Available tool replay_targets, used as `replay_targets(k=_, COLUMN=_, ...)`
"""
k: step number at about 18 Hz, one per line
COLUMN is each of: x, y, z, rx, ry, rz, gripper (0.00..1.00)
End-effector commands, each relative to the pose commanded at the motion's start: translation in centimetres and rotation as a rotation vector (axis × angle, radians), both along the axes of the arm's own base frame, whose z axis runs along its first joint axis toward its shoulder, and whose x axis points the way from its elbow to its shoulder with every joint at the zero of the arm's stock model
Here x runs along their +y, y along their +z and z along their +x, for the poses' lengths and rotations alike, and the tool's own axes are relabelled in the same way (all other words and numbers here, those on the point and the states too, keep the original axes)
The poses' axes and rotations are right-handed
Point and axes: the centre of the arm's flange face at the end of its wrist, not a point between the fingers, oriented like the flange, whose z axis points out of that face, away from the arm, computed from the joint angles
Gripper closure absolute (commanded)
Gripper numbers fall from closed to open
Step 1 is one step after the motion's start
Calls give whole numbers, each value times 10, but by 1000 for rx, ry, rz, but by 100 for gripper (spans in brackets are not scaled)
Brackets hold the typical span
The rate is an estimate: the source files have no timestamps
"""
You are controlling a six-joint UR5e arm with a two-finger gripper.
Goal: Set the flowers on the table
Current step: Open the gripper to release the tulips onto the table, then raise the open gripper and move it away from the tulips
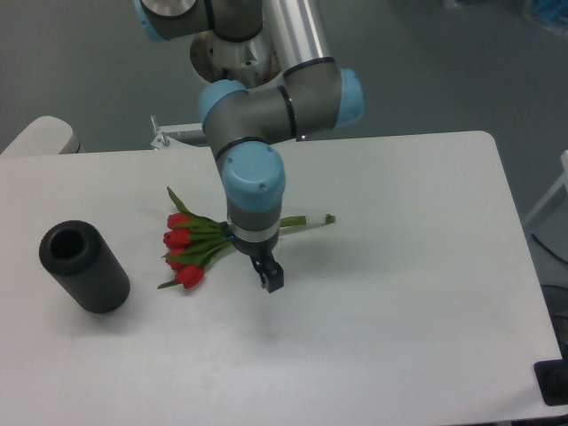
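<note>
White table (399, 293) bearing one bunch of flowers (191, 250), lying flat at left-centre with about five red heads pointing left and stems running right beneath the arm. One gripper (266, 273), holding nothing, hangs beside the stems. One black cylinder (83, 265) stands farther left.
</note>
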Motion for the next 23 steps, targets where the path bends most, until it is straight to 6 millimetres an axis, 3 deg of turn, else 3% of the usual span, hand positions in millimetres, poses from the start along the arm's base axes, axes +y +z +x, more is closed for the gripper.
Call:
replay_targets(k=4, x=12, y=3, z=-15, rx=15, ry=5, rz=13, gripper=0)
replay_targets(k=12, x=19, y=-2, z=-75, rx=36, ry=58, rz=24, gripper=0)
replay_targets(k=21, x=39, y=-15, z=-110, rx=55, ry=68, rz=27, gripper=0)
replay_targets(k=23, x=34, y=-18, z=-123, rx=66, ry=72, rz=16, gripper=0)
